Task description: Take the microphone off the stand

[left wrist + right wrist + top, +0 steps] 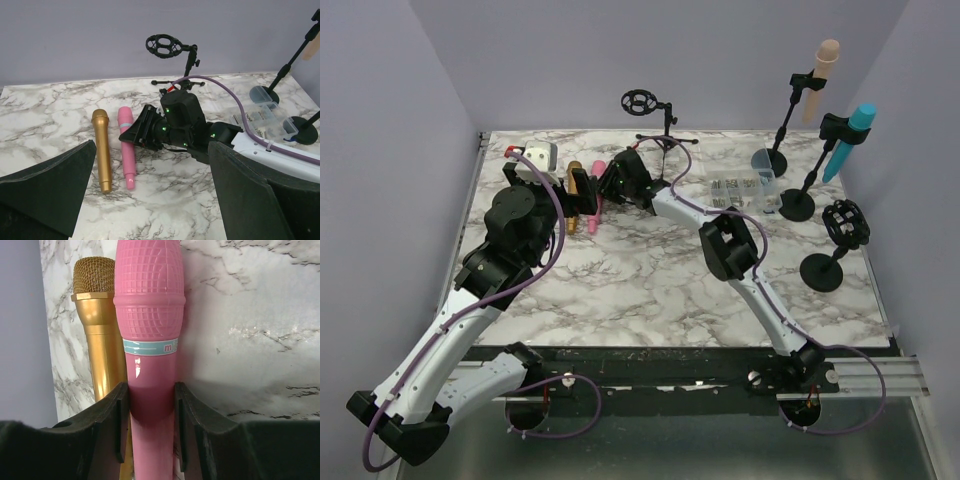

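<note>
A pink microphone (pixel 150 315) lies flat on the marble table (pixel 640 290), side by side with a gold microphone (pixel 97 325). My right gripper (pixel 151 415) is shut on the pink handle, both pads against it. From above, that gripper (pixel 610 185) sits just in front of a small black stand (pixel 640 101) whose round cradle holds nothing. The left wrist view shows the pink microphone (pixel 126 147), the gold one (pixel 102 150) and the right gripper (pixel 137 132) over the pink one. My left gripper (pixel 150 200) hangs open above the table, nearer than both microphones, holding nothing.
At the back right, one stand holds a tan microphone (pixel 825 65) and another a blue microphone (pixel 855 135). A low stand with an empty round cradle (pixel 845 225) stands in front of them. A clear plastic box (pixel 745 190) sits beside their bases.
</note>
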Motion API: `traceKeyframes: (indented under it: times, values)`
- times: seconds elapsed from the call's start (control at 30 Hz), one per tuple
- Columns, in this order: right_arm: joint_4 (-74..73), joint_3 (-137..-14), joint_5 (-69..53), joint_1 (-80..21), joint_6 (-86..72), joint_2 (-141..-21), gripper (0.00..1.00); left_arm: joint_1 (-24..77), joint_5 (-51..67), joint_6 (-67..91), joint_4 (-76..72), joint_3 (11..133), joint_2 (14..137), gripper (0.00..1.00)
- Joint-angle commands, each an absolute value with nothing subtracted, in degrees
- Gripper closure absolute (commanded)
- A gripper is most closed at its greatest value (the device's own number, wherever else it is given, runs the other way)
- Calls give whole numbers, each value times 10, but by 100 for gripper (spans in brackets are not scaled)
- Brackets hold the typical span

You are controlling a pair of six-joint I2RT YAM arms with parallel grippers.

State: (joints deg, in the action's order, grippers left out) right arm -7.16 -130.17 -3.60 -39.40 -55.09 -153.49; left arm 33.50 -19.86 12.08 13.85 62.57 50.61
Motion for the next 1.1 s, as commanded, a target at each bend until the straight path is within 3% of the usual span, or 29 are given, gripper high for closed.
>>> traceKeyframes:
  times: [0.0, 0.7, 1.07]
  values:
    - [-68, -1314, -57, -397, -569, -1570, 88, 334, -186, 124, 142, 639, 504, 1]
    - [-68, -1277, -33, -411, -576, -1567, 82, 328, -178, 129, 145, 642, 510, 1]
    - [-72, -1265, -23, -410, -577, -1559, 65, 326, -174, 131, 146, 642, 510, 1]
